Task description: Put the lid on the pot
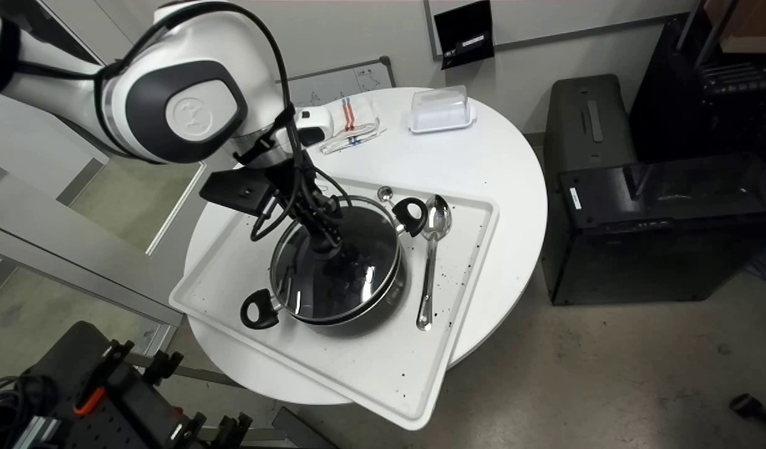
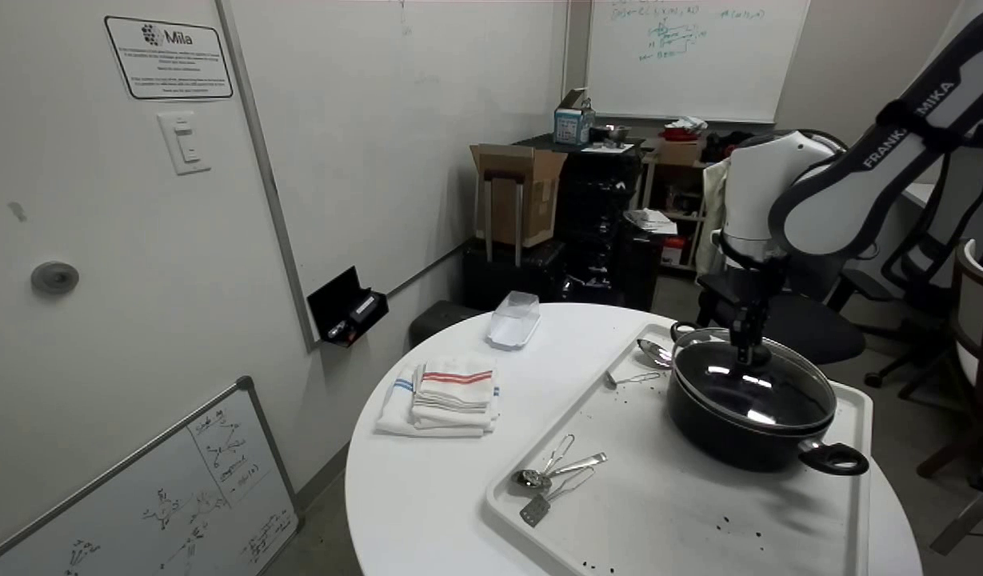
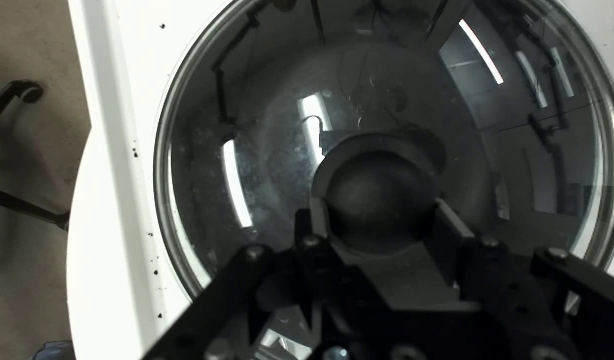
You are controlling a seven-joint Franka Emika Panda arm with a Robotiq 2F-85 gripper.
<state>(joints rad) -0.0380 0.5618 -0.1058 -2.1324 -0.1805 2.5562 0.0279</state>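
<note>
Two finger pads [image 3: 319, 217] are pinching the dark knob [image 3: 379, 187] from opposite sides, so the Robotiq gripper [image 3: 381, 214] is holding the round glass lid [image 2: 767, 390] by its centre. That lid is lying straight below the gripper, with no long axis to match, and the black two-handled pot [image 2: 721, 438] is sitting directly beneath it on the white tray [image 2: 659, 496]. Whether lid and pot are touching all round is escaping me; the coming move is probably hinging on straight-down seating, then letting go.

Reads black on wide round two-handled pot [image 2: 723, 436]; clear, edged with silver, on round glass lid [image 2: 751, 388]; white on rectangular tray [image 2: 651, 504]; striped red and blue on folded white cloths [image 2: 457, 397].
</note>
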